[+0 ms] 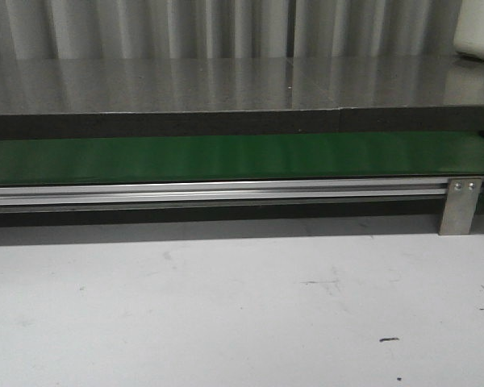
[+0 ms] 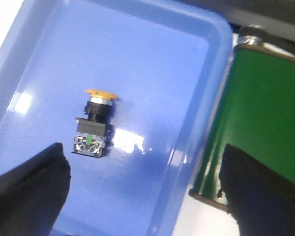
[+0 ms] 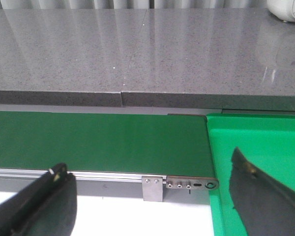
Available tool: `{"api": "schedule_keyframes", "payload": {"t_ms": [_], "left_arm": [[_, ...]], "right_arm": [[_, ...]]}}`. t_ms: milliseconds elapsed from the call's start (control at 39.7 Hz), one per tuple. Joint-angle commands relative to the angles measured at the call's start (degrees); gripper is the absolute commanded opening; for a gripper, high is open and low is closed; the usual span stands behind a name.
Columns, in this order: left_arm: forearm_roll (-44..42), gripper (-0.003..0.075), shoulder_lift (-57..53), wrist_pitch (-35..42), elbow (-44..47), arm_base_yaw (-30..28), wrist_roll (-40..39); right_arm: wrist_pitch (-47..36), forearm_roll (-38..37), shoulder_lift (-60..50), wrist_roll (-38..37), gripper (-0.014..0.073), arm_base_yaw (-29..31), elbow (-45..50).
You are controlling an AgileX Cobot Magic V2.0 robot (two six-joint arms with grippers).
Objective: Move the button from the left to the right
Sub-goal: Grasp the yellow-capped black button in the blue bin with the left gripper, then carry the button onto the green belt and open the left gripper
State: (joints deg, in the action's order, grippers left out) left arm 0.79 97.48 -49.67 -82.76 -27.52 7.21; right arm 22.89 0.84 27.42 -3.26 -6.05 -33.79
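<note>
Button [image 2: 94, 123]: lies on its side in blue tray [image 2: 152, 54] beside green conveyor belt [image 2: 265, 113], awaiting pickup; left gripper [image 2: 145, 189] fingers apart above it, right gripper [image 3: 152, 196] fingers apart, empty, apparently ready over belt.

Orange-headed black button [image 2: 93, 125], blue tray [image 2: 137, 59]

Green conveyor belt [image 1: 226, 158], aluminium side rail [image 1: 218, 192] with metal end bracket [image 1: 461, 205]. Grey speckled counter [image 3: 137, 54] behind belt. White surface [image 1: 226, 306], scuffed. Blue tray [image 2: 196, 88] beside belt end. Green tray [image 3: 260, 142] adjoining belt.
</note>
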Motion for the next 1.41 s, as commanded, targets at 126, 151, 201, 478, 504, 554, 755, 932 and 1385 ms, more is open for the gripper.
{"api": "schedule_keyframes", "payload": {"t_ms": [126,151,201,478,504,554,755,932,1385], "left_arm": [[-0.12,0.0583,4.47,1.56,-3.61,-3.02,2.95],[-0.12,0.0583,5.28,1.39,-4.12,-3.51,2.95],[-0.12,0.0583,7.57,0.54,-5.68,-4.32,3.31],[-0.23,0.0583,17.68,-4.76,-13.95,-5.41,5.73],[-0.33,0.0583,18.51,-5.03,-14.66,-5.41,5.73],[-0.79,0.0583,19.80,-5.77,-15.71,-5.41,5.73],[-4.10,0.0583,23.76,-8.96,-18.79,-5.41,5.73],[-4.22,0.0529,25.14,-9.92,-19.17,-5.54,5.73],[-4.22,0.0103,25.02,-9.92,-19.41,-5.54,6.02]], "right_arm": [[-4.25,-0.20,0.64,0.31,0.0645,0.45,-2.05],[-4.25,-0.20,0.64,0.31,0.0645,0.45,-2.05],[-4.25,-0.20,0.64,0.31,0.0645,0.45,-2.05],[-4.25,-0.20,0.64,0.31,0.0645,0.45,-2.05],[-4.25,-0.20,0.64,0.31,0.0645,0.45,-2.05],[-4.25,-0.20,0.64,0.31,0.0645,0.45,-2.05],[-4.25,-0.20,0.64,0.31,0.0645,0.45,-2.05],[-4.25,-0.20,0.64,0.31,0.0645,0.45,-2.05],[-4.25,-0.20,0.64,0.31,0.0645,0.45,-2.05]]}}
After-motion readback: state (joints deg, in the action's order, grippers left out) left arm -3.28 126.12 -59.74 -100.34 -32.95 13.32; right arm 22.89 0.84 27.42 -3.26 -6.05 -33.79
